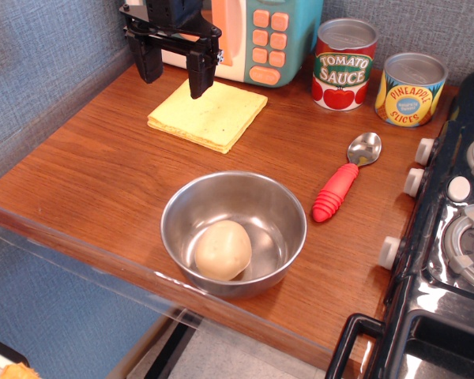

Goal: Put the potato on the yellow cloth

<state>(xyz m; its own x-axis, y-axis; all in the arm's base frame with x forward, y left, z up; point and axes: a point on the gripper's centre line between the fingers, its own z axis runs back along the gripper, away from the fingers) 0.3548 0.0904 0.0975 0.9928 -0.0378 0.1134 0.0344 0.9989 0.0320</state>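
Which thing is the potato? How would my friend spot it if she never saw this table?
Start at the wooden counter, then find the shiny steel bowl near its front edge. The potato sits inside that bowl. It is pale tan, smooth and egg-shaped, and it is the only thing in the bowl; the red-handled spoon lies outside.

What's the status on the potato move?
Hand open, empty, above yellow cloth. Potato in steel bowl. Path clear.
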